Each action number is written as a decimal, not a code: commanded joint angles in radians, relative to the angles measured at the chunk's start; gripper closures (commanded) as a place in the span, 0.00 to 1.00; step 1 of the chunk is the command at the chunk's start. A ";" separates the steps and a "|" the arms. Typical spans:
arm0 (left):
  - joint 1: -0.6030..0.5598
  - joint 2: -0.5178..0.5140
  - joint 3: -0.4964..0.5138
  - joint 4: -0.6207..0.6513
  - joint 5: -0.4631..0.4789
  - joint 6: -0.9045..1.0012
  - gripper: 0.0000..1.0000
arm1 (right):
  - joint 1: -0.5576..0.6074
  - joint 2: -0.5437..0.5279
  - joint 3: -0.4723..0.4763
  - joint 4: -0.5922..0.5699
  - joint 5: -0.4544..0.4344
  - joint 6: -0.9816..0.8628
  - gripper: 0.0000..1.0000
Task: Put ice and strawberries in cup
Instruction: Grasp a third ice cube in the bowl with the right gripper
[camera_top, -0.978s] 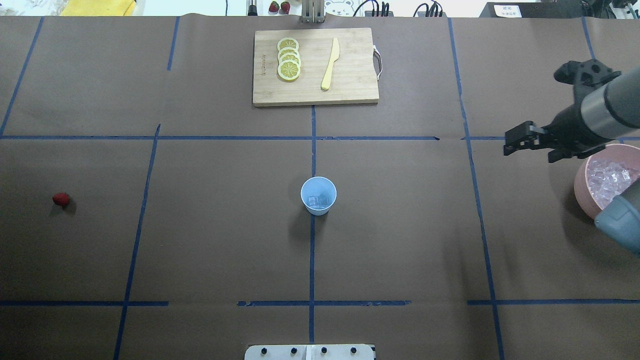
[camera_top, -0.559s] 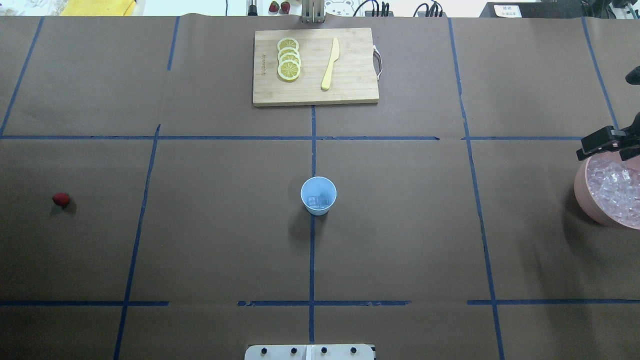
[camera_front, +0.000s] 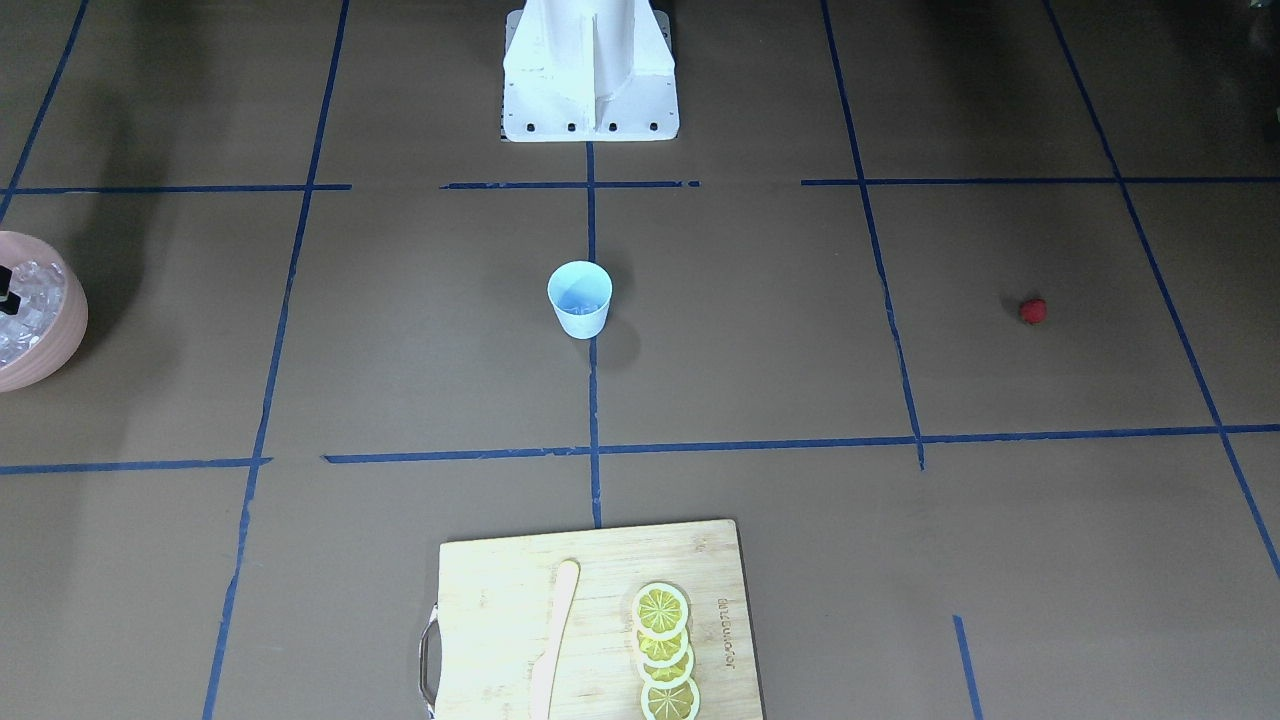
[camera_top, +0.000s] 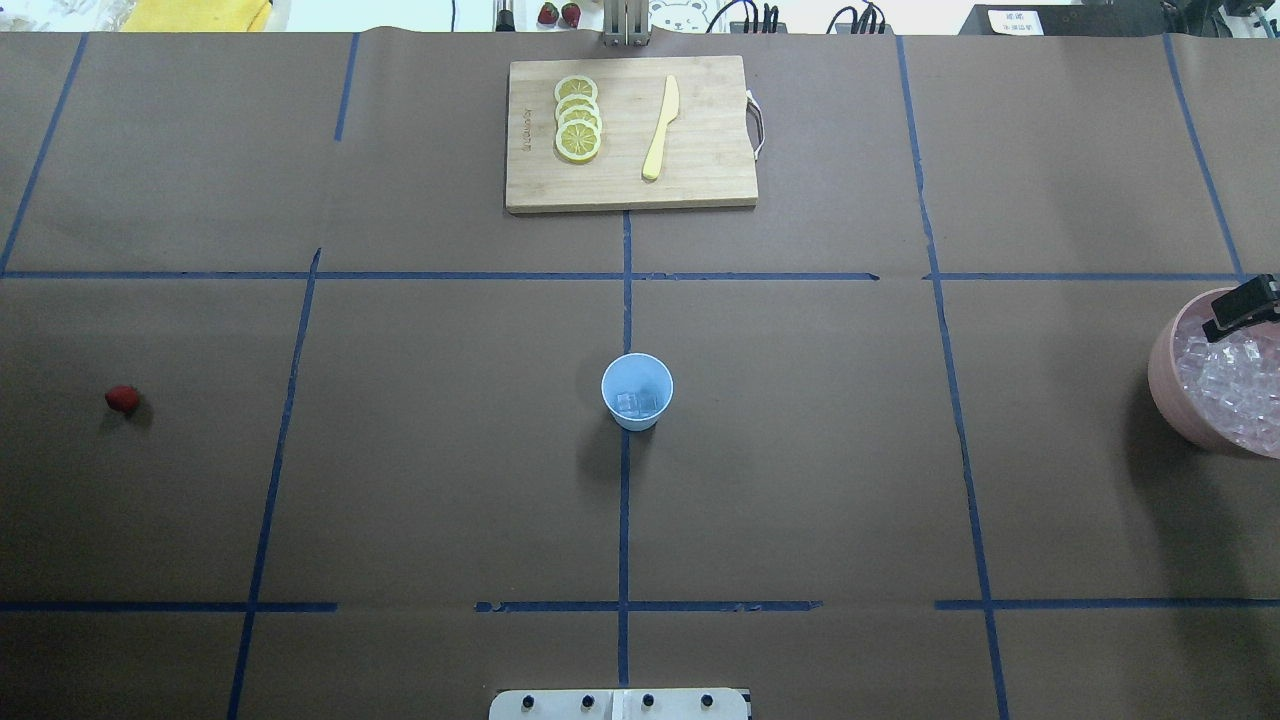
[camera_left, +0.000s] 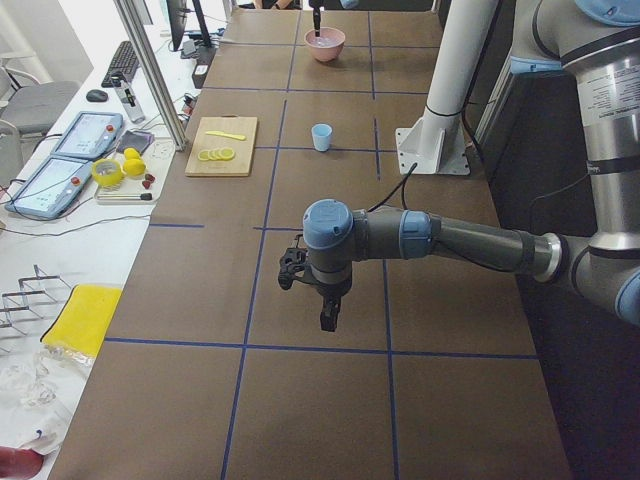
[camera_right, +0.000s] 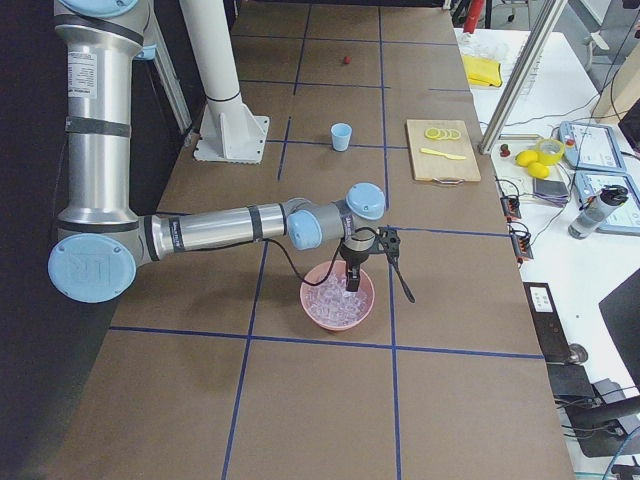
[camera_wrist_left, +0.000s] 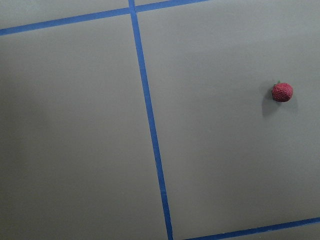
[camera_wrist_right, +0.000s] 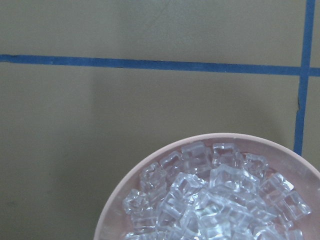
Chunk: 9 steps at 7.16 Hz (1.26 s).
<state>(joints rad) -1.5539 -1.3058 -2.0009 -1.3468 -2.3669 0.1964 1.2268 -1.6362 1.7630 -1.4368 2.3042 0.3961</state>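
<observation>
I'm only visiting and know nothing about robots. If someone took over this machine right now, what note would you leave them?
Right gripper: jaws open, at the pink bowl of ice.
Left gripper: hangs above the table; open or shut is unclear.
Cup: mid-table, upright, a few cubes already inside.
Strawberry: lies on the table, far to the robot's left.
Left to do: perhaps more ice, then put the strawberry in the cup.

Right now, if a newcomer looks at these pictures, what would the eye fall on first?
The blue cup stands alone at the table's middle, with a few ice cubes inside. At the robot's far right sits a pink bowl heaped with more of them. Far to its left lies one small red strawberry.
</observation>
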 joint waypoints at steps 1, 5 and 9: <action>0.000 0.000 0.001 0.000 0.000 0.000 0.00 | 0.000 -0.001 -0.034 0.001 -0.002 -0.002 0.01; 0.000 0.000 -0.001 0.000 0.000 0.000 0.00 | -0.024 -0.001 -0.072 0.003 -0.008 -0.005 0.06; 0.000 0.000 -0.001 0.000 0.000 0.000 0.00 | -0.032 0.003 -0.089 0.004 -0.012 -0.005 0.26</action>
<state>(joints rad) -1.5539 -1.3048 -2.0018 -1.3468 -2.3669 0.1964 1.1954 -1.6349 1.6781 -1.4333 2.2953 0.3912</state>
